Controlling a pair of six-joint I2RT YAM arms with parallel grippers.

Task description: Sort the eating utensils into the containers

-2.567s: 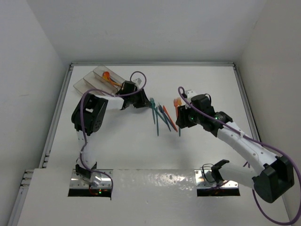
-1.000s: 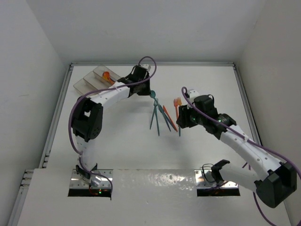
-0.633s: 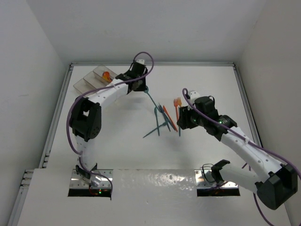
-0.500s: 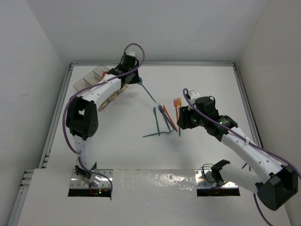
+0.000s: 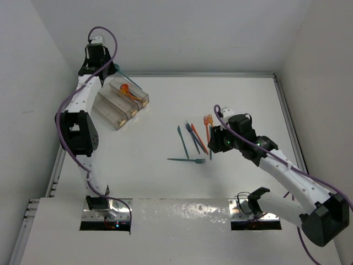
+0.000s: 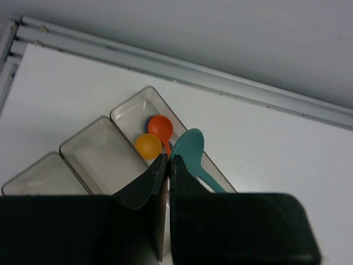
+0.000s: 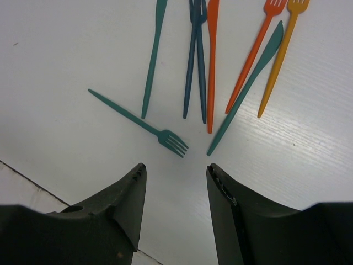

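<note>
The tray (image 6: 88, 150) is clear glossy plastic, the teal spoon (image 6: 188, 150) smooth plastic.

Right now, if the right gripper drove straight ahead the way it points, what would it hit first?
Probably the lone teal fork: its tines lie just ahead of the right gripper, between the open jaws. Depth is unclear; it may touch bare table beside them instead.

White tabletop (image 5: 149, 176), pale grey walls (image 5: 193, 33), metal rail (image 6: 231, 88) along the table's far edge
</note>
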